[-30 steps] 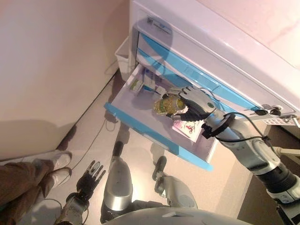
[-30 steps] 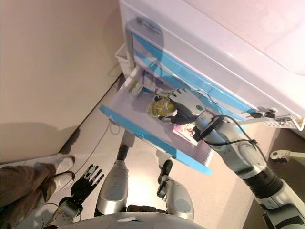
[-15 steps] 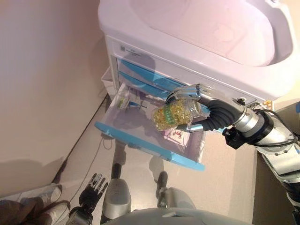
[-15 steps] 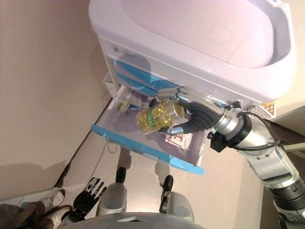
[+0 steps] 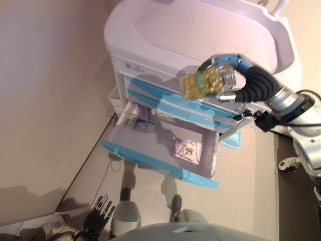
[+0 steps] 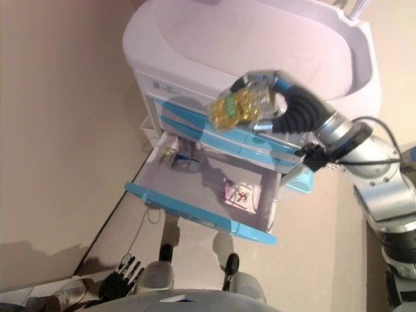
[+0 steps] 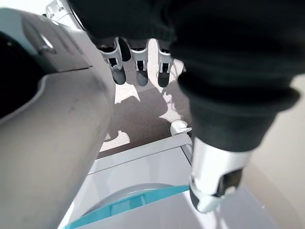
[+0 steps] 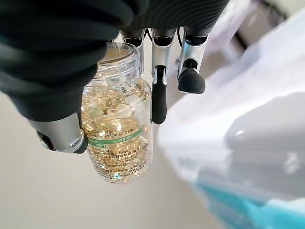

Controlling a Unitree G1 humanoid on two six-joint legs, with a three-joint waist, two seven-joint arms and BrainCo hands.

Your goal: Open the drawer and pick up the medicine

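While drawer open, bottle aloft.

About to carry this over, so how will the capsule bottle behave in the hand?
The clear bottle looks rigid and smooth, so it may slip in the right hand. It seems full of loose capsules, so they could shift. Being round, it would likely roll if laid down.

A clear bottle of yellow capsules with a green band is held lying sideways above the cabinet's top edge. The blue-fronted drawer is pulled fully open.
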